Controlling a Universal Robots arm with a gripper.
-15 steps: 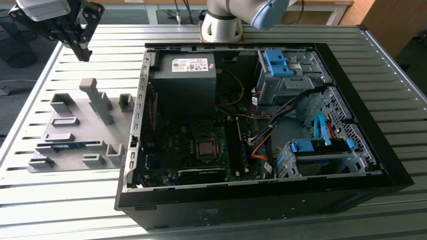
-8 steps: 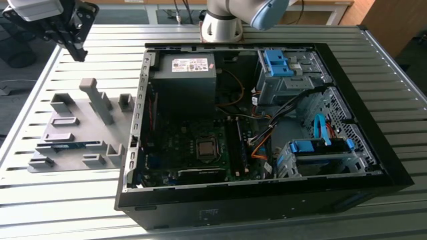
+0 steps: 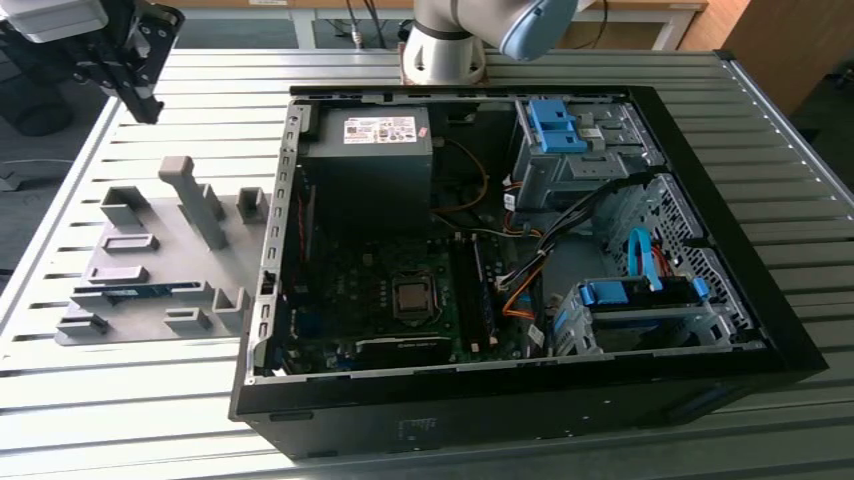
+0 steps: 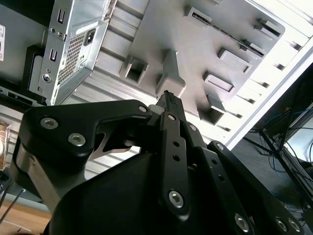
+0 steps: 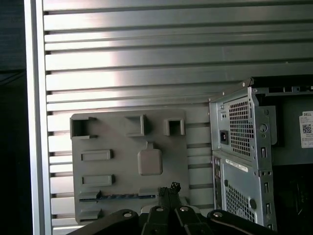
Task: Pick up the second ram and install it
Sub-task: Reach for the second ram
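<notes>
Working over the slatted surface (image 3: 147, 430) beside the open computer case (image 3: 534, 410), we see the grey tray (image 3: 154, 262) with the blue memory stick (image 3: 127, 291) standing on edge in a slot near one border. The jaws hang high, pinched narrow and empty, well apart from it. We judge they should spread, descend square over the stick's middle and lift straight.

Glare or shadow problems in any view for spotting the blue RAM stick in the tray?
Exterior view: even daylight, table slats pale, PC case interior dim; the blue RAM stick in the grey fixture tray stands out. First wrist view: bright glare band across the slats; the stick looks dark. Second wrist view: table edge beyond the tray washed out, gripper backlit, nearly black.
</notes>
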